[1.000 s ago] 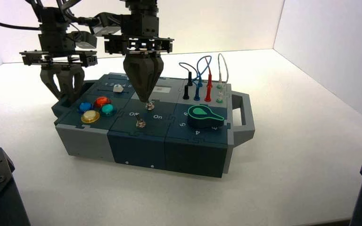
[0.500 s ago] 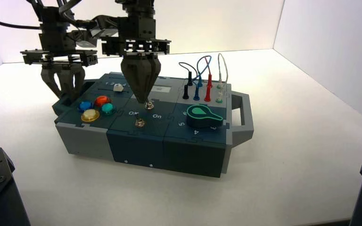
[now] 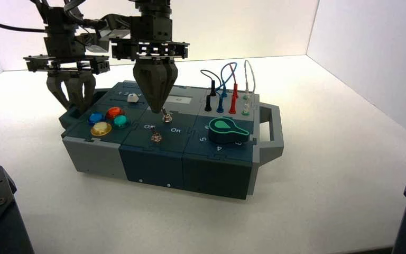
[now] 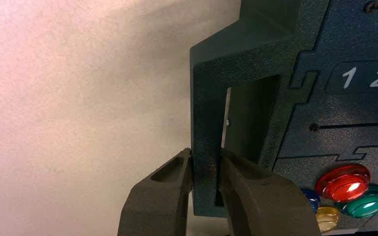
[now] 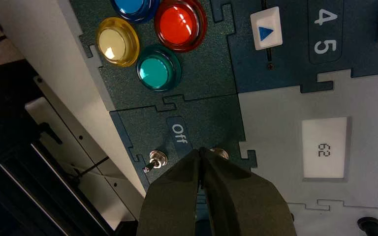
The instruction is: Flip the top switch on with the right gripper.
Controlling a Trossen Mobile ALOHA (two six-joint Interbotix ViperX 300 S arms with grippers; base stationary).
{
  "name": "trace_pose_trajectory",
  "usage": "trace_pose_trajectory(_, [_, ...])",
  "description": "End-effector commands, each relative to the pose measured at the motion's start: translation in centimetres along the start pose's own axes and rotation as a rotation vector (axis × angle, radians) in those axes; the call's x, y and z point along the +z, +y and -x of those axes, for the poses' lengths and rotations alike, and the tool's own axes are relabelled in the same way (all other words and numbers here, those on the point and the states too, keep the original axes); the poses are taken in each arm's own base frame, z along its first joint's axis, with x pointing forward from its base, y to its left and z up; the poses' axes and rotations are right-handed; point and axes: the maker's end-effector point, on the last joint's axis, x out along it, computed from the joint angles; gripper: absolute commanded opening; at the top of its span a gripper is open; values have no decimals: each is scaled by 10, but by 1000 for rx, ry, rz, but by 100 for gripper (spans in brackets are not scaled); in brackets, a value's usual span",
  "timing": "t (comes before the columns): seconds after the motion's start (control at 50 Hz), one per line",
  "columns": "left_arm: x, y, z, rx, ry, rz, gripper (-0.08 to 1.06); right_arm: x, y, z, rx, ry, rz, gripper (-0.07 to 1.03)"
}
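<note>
The top switch [image 3: 165,117] stands in the middle of the dark blue box [image 3: 153,164], behind a second toggle [image 3: 156,137]. My right gripper [image 3: 162,109] hangs point-down over it, shut into a wedge, its tip right at the switch's lever. In the right wrist view the fingertips [image 5: 200,150] meet beside the top switch's metal collar [image 5: 220,153] and hide its lever. The "Off" label [image 5: 178,133] lies just ahead of the tip. My left gripper [image 4: 205,160] is shut on the box's left handle [image 4: 206,123].
Blue, red, yellow and teal buttons [image 3: 108,120] sit at the box's left, a green knob [image 3: 227,129] at its right, and plugged wires [image 3: 226,90] behind the knob. A white slider cap [image 3: 132,97] and a small display [image 5: 324,147] lie behind the switches.
My right gripper has shifted slightly left, its tip staying at the top switch. The left gripper keeps its hold on the handle.
</note>
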Motion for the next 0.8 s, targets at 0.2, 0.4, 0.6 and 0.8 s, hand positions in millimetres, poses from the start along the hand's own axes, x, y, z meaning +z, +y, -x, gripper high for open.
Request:
trace_pose_trajectory(0.2, [13,7,18,1,-73,19,-3,0,-3,10,-15,-17,13,-2])
trace_pose_trajectory(0.4, [13,7,18,3,-74,17,-3,-1,-8,11,-15,-18,3,-2])
trace_pose_trajectory(0.6, [13,7,18,3,-71,17,-3,1,-8,11,-17,-21,4,-2])
trace_pose_trajectory(0.8, [13,7,18,3,-74,17,-3,3,-9,9,-13,-12,8,-2])
